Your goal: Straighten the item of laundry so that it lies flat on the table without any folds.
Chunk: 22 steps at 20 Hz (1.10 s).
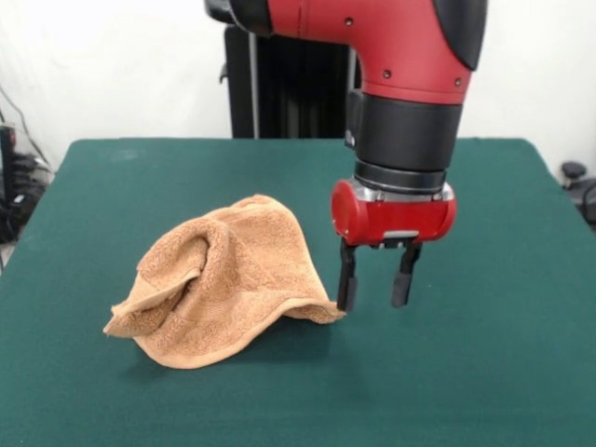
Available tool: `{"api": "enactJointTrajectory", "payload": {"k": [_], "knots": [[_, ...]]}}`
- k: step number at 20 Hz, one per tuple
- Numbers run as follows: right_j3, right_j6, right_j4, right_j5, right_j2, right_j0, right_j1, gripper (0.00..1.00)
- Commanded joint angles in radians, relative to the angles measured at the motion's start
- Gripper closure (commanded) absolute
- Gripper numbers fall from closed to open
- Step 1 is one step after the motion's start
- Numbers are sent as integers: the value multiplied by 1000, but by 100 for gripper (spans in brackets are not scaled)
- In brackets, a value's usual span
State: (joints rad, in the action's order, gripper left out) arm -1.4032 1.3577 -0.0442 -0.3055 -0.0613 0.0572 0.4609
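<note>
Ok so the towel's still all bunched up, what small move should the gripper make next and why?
Probably a short nudge down and sideways toward the towel, then close. The gripper hangs open just beside the towel's curled edge, gripping nothing. The cloth sits heaped and folded on the table, so that edge looks easiest to pinch.

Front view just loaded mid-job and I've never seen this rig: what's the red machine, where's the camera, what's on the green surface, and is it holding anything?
The red and black machine is a robot arm; the two dark prongs at its lower end are its hand. The camera faces the robot from across the table, which has a dark green top. On it lies one crumpled orange-tan towel, bunched up with folds. The hand is open beside the towel's right edge, holding nothing; whether one prong touches that edge is unclear.
</note>
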Motion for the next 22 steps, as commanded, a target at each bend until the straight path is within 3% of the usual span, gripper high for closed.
{"api": "enactJointTrajectory", "payload": {"k": [1, 9, 22], "knots": [[19, 35, -31, -91, 141, 23, -104, 0], [55, -4, -54, -102, 169, 52, -122, 0], [20, -78, -113, -132, 252, 150, -105, 0]]}}
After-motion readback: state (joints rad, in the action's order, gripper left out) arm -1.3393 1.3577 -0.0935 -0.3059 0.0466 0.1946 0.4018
